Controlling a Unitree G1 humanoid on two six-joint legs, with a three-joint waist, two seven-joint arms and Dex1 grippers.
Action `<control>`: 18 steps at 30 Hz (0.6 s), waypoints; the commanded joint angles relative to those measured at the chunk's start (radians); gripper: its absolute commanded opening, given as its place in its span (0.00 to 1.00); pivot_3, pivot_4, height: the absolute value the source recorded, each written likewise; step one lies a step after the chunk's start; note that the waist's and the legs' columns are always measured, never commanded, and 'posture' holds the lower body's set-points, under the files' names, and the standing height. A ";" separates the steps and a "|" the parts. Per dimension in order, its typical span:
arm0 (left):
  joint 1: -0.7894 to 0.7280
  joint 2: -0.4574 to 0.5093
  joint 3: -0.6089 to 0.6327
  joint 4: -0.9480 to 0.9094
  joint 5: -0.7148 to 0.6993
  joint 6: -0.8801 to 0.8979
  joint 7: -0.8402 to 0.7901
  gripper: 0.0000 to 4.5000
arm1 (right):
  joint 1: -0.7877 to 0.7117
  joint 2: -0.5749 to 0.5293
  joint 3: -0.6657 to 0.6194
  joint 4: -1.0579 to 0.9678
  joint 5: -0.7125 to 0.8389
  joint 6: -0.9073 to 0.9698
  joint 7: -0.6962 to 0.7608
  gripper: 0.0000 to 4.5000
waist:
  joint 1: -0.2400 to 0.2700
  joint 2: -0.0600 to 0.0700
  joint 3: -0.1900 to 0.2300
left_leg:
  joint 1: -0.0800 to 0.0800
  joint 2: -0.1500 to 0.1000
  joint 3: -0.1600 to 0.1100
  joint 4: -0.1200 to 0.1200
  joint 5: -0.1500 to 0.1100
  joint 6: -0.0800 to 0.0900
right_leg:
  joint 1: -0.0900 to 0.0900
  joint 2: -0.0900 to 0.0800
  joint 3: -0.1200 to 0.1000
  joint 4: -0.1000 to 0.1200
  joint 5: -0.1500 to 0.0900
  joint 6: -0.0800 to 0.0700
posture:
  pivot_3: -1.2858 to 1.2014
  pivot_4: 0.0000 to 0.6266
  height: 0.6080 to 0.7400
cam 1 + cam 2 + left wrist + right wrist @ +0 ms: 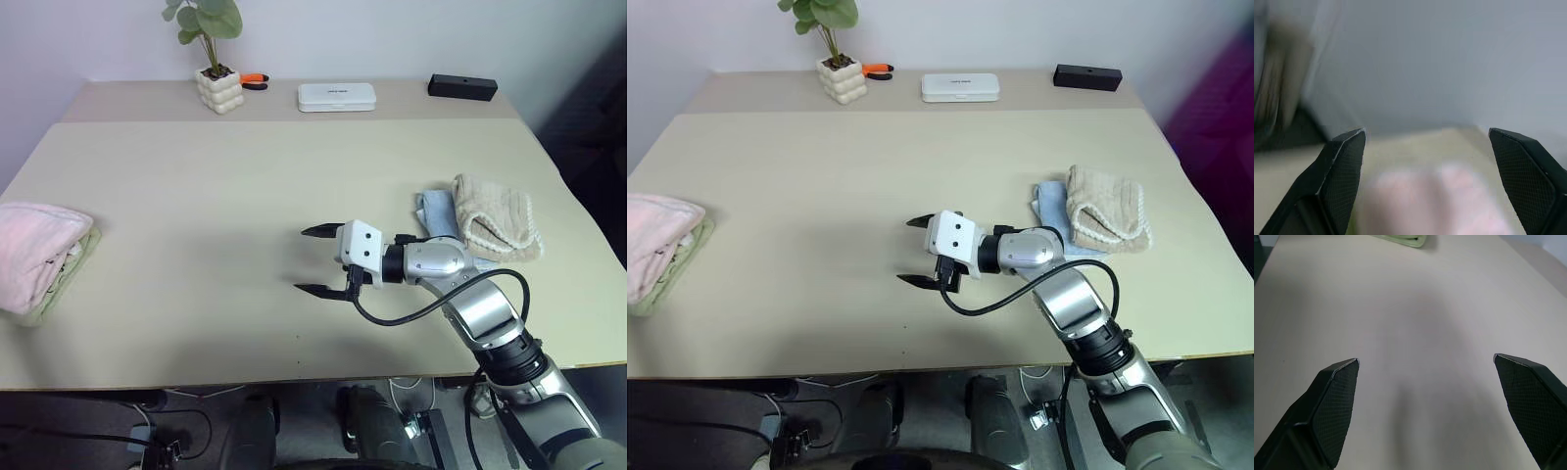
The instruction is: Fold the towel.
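Observation:
The pale pink towel [34, 245] lies bunched and folded at the table's far left edge, on top of a green folded towel [71, 269]. In the left wrist view my left gripper [1426, 131] is open, with the towel [1440, 196] a pink blur beyond its fingers and nothing between them. My right gripper [301, 260] hovers over the middle of the table [196, 176], pointing left toward the towel, open and empty. Its wrist view shows bare tabletop between the fingers and the green towel [1400, 240] far ahead.
A beige towel [498, 215] and a light blue towel [436, 211] lie folded at the right side. Along the back stand a potted plant [218, 88], orange-handled pliers [255, 80], a white case [336, 96] and a black box [461, 86].

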State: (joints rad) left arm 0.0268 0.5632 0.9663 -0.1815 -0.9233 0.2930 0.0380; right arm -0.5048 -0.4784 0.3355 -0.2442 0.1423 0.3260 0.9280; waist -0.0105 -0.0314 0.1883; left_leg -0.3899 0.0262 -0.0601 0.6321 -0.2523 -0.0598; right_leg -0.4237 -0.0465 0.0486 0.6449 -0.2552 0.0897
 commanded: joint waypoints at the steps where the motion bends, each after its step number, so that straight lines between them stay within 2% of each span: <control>1: 0.009 0.035 -0.177 -0.106 0.081 0.021 -0.126 0.91 | -0.019 0.009 -0.049 0.002 0.017 0.001 -0.023 1.00 | 0.003 0.000 0.000 | 0.000 0.000 0.000 0.000 0.000 -0.001 | 0.000 0.000 0.000 0.000 0.000 0.000 | 0.52 0.24 0.98; 3: 0.012 0.052 -0.327 -0.158 0.151 0.035 -0.198 0.91 | -0.014 0.018 -0.066 0.016 0.006 0.019 -0.062 1.00 | -0.002 0.000 0.000 | 0.000 0.000 0.000 0.000 0.001 -0.001 | 0.000 0.000 0.000 0.000 0.000 0.000 | 0.52 0.24 0.98; 5: -0.001 0.074 -0.596 -0.206 0.322 0.026 -0.271 0.91 | 0.014 0.036 -0.112 0.031 -0.004 0.077 -0.147 1.00 | -0.004 0.000 0.000 | 0.000 0.000 0.000 -0.001 0.001 -0.001 | 0.000 0.000 0.000 0.000 0.000 0.000 | 0.52 0.24 0.98; 7: -0.023 0.059 -0.737 -0.218 0.406 0.019 -0.297 0.91 | 0.052 0.052 -0.159 0.028 0.013 0.129 -0.207 1.00 | -0.003 0.001 0.000 | 0.000 0.000 0.000 -0.001 0.001 -0.001 | 0.000 0.000 0.000 0.000 0.000 0.000 | 0.52 0.24 0.98; 13: -0.051 0.041 -0.857 -0.160 0.531 -0.036 -0.397 0.91 | 0.192 0.058 -0.266 -0.035 0.044 0.196 -0.300 1.00 | -0.024 0.002 0.001 | 0.000 0.001 0.000 -0.004 0.000 -0.001 | -0.003 0.002 0.001 0.002 0.002 0.003 | 0.52 0.24 0.98; 18: -0.043 0.038 -0.852 -0.126 0.525 -0.040 -0.498 0.91 | 0.279 0.024 -0.312 -0.083 0.048 0.211 -0.323 1.00 | -0.033 0.002 0.001 | -0.001 0.001 0.001 -0.002 0.000 -0.001 | -0.003 0.002 0.001 0.002 0.002 0.003 | 0.52 0.24 0.98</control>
State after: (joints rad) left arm -0.0140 0.5949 0.0976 -0.2923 -0.3985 0.2746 -0.4266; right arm -0.2256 -0.4450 0.0571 -0.2665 0.1723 0.5358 0.6160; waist -0.0433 -0.0290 0.1891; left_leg -0.3905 0.0276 -0.0591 0.6304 -0.2519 -0.0604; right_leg -0.4269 -0.0443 0.0501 0.6471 -0.2537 0.0926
